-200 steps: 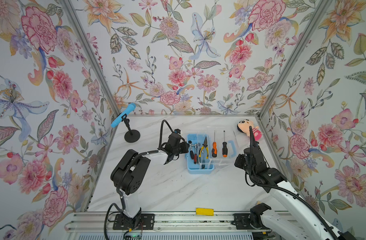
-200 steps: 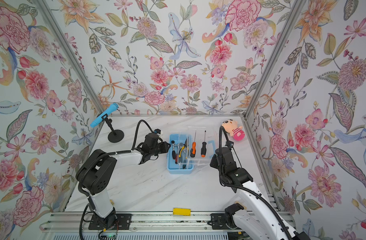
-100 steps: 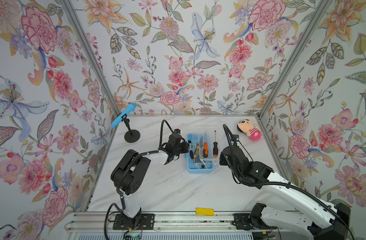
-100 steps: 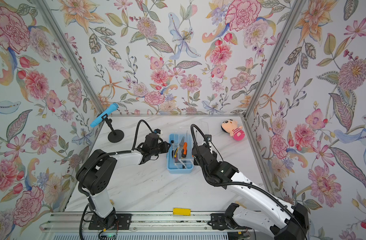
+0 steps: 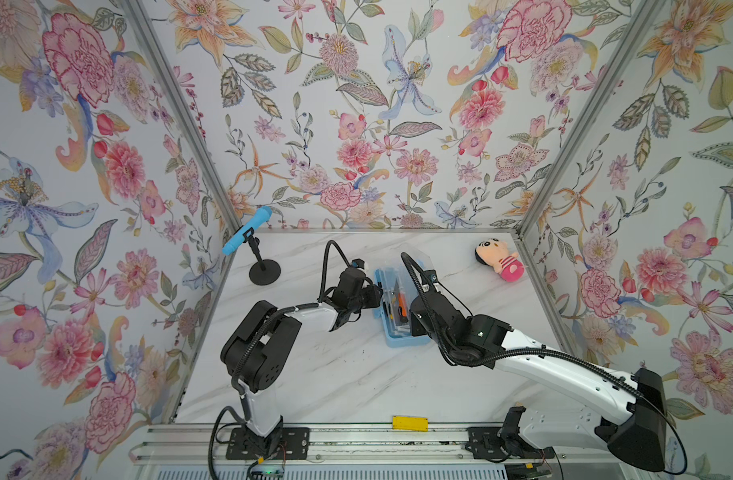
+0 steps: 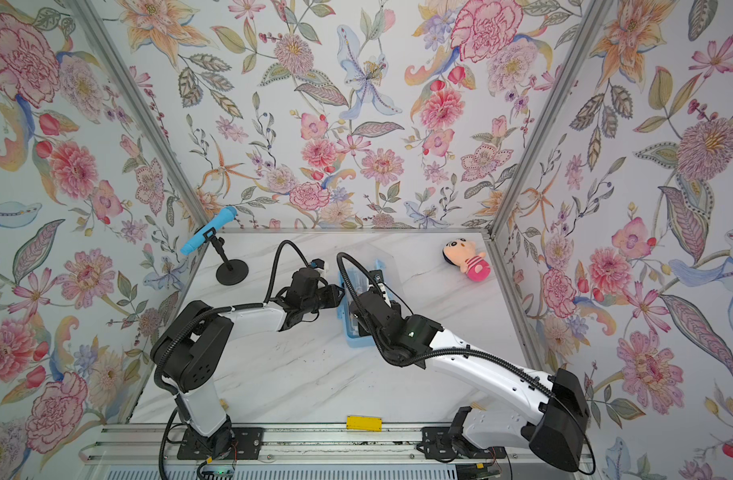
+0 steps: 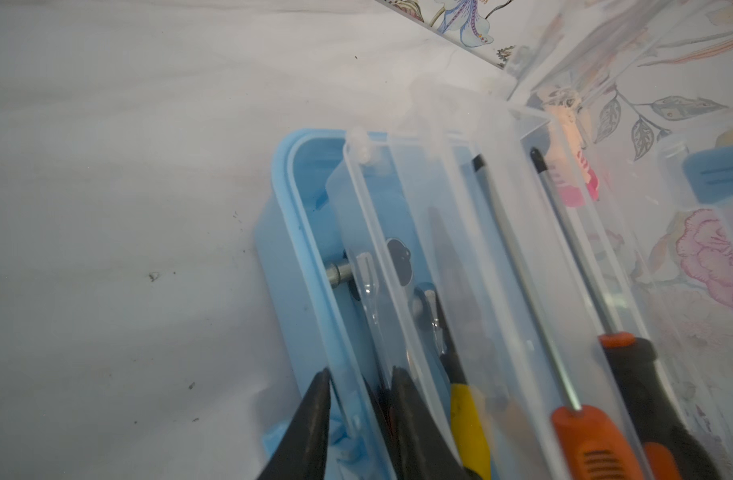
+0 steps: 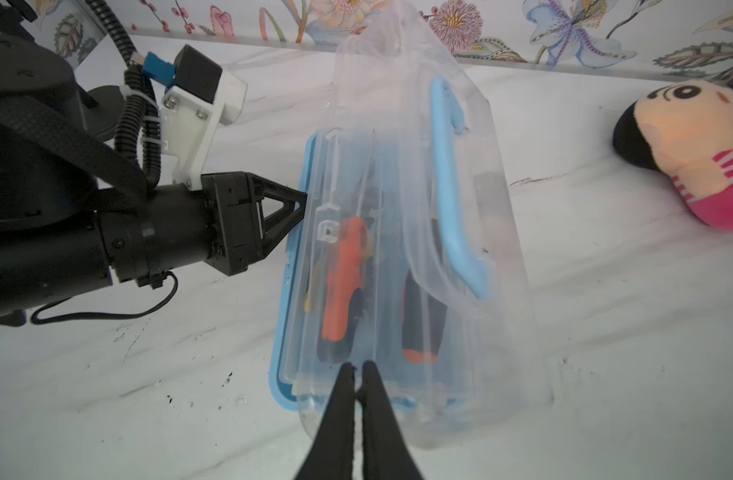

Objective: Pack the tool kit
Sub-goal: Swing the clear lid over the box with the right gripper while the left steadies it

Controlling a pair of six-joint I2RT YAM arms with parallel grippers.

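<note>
We see the tool box (image 5: 402, 340) lying on the table (image 5: 335, 374) between the two grippers, its clear lid (image 8: 502, 249) tilted over it and only partly down, with the blue handle (image 8: 452, 187) on top. Through the lid we make out two orange-and-black screwdrivers (image 7: 585, 436) and the yellow-handled pliers (image 7: 464, 411) lying lengthwise inside. The left gripper (image 7: 358, 374) sits at the box's long side, its jaws apart, one finger outside the blue wall and one inside it. The right gripper (image 8: 358, 374) has its jaws pressed together, and their tips rest against the near end of the lid. The doll (image 5: 500, 262) lies well apart on the right gripper's outer side, and the microphone (image 5: 246, 230) stands well behind the left gripper.
</note>
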